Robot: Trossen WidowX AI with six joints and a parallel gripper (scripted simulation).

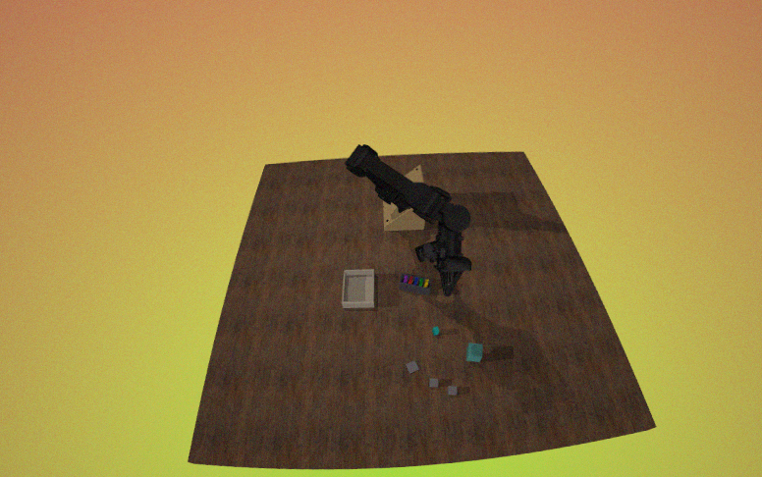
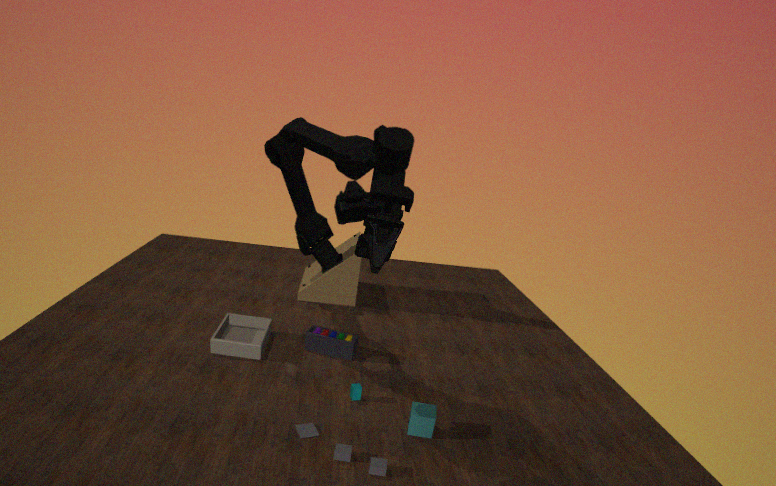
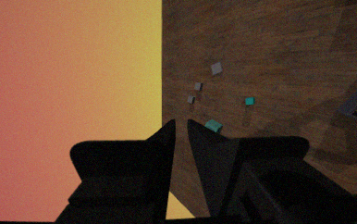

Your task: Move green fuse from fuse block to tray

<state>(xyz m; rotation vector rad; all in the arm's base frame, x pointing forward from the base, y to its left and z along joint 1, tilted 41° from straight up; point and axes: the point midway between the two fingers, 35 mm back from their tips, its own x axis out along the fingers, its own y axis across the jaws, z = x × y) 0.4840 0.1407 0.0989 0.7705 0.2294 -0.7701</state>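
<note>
The hand (image 2: 379, 264) is held high above the bench (image 2: 171, 400), its fingers drawn almost together with nothing between them. It is pointed down, off to one side of the fuse block (image 2: 330, 345) and well above it. The green fuse (image 2: 341, 336) is seen in its slot in the block, between a blue one and a yellow one. The tray (image 2: 240, 345) is set near the block's other side. No fuse has been pulled yet — the reach toward the block seems to be the step in hand. Next, the fingers likely must be opened wider and lowered straight over the green fuse — without the neighbours being brushed
</note>
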